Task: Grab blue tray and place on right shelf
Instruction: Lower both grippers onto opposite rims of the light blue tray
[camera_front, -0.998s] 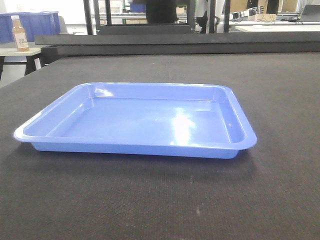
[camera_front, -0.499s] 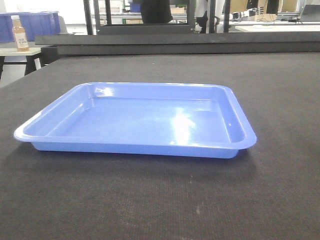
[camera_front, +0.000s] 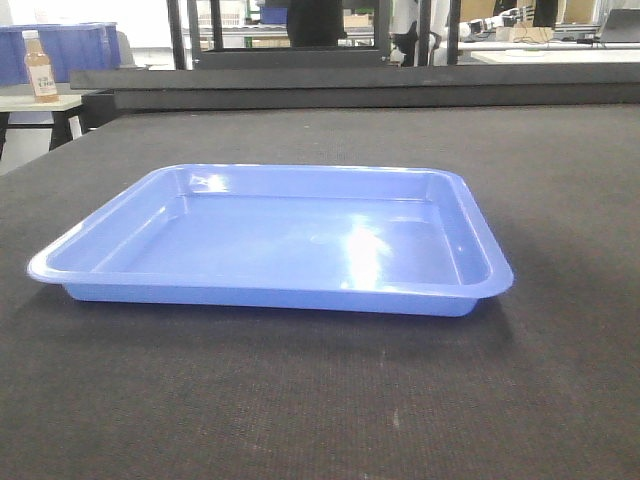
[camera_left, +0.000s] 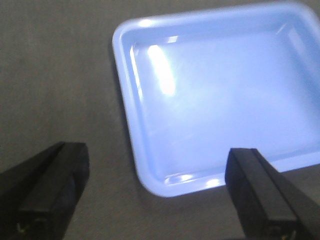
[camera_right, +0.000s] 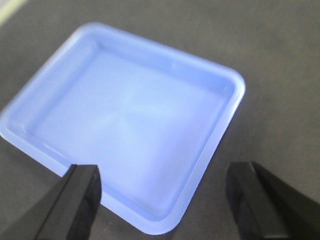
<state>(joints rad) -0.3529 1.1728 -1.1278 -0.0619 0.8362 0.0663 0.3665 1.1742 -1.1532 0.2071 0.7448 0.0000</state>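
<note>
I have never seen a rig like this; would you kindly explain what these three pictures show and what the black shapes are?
It is a two-armed robot with three cameras. The front view looks across a dark mat where a blue tray lies flat and empty. The other two views come from cameras on the wrists, looking down at the same tray. The black shapes are the fingers of the left gripper and the right gripper; both are open and hold nothing. A bottle and a darker blue bin stand far behind.
</note>
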